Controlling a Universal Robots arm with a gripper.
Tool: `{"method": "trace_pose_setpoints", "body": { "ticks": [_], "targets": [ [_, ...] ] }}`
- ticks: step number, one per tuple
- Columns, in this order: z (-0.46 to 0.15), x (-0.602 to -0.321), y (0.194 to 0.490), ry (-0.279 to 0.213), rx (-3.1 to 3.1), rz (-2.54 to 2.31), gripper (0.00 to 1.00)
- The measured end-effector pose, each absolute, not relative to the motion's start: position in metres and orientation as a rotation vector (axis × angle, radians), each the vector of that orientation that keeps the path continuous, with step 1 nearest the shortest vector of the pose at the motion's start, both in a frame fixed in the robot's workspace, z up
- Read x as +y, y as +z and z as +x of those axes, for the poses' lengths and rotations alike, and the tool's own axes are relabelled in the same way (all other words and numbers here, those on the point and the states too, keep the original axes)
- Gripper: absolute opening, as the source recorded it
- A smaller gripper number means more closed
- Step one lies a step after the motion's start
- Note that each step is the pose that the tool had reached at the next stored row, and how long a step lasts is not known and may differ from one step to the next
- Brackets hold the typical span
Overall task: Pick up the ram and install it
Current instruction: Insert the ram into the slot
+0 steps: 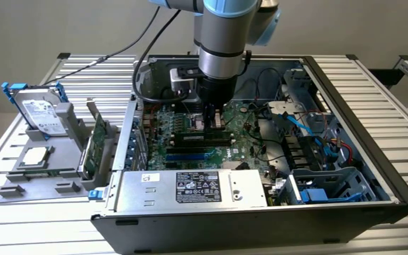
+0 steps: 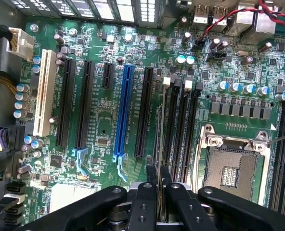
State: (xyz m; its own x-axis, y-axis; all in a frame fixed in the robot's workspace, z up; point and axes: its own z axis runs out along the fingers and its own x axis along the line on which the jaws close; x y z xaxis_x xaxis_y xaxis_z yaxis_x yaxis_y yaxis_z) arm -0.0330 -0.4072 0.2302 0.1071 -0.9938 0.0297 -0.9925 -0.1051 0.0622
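My gripper point(image 1: 214, 122) reaches down from the arm into the open computer case point(image 1: 374, 154), just above the motherboard point(image 1: 183, 130). In the wrist view the gripper point(image 2: 158, 177) is shut on the ram point(image 2: 159, 139), which I see edge-on as a thin strip running away from between the two black fingers point(image 2: 146, 192). The stick hangs over the edge of the black memory slots point(image 2: 181, 125), beside the slot nearest the long expansion slots. I cannot tell whether its lower edge touches a slot.
The open processor socket point(image 2: 231, 168) lies beside the memory slots, and a blue expansion slot point(image 2: 124, 110) on the other side. Outside the case, a grey holder point(image 1: 44, 175) carries a hard drive point(image 1: 40, 111), a silver processor chip point(image 1: 35, 155) and a green expansion card point(image 1: 98, 141). The power supply point(image 1: 197, 187) sits along the near wall.
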Motion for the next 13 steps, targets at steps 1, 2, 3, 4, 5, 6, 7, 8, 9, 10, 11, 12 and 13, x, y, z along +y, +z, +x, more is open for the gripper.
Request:
{"method": "trace_pose_setpoints", "body": {
  "ticks": [1,2,3,4,5,6,7,8,9,10,11,12,13],
  "targets": [
    [-0.0331,-0.4072,0.2302,-0.03,-2.064,2.28,0.14],
    [-0.0331,-0.4072,0.2302,-0.031,-2.073,2.271,0.14],
    [-0.033,-0.4072,0.2302,-0.031,-2.085,2.261,0.14],
    [-0.0331,-0.4072,0.2302,-0.031,-2.09,2.256,0.14],
    [-0.0331,-0.4072,0.2302,-0.032,-2.092,2.255,0.14],
    [-0.0331,-0.4072,0.2302,-0.032,-2.092,2.255,0.14],
    [-0.0331,-0.4072,0.2302,-0.032,-2.092,2.255,0.14],
    [-0.0331,-0.4073,0.2301,-0.032,-2.092,2.255,0.14],
    [-0.0331,-0.4073,0.2301,-0.032,-2.092,2.255,0.14],
    [-0.0331,-0.4073,0.23,-0.031,-2.092,2.254,0.14],
    [-0.0331,-0.4073,0.2296,-0.032,-2.093,2.254,0.14],
    [-0.033,-0.4073,0.2293,-0.031,-2.093,2.254,0.14],
    [-0.033,-0.4073,0.2289,-0.031,-2.093,2.254,0.14]
  ]
}}
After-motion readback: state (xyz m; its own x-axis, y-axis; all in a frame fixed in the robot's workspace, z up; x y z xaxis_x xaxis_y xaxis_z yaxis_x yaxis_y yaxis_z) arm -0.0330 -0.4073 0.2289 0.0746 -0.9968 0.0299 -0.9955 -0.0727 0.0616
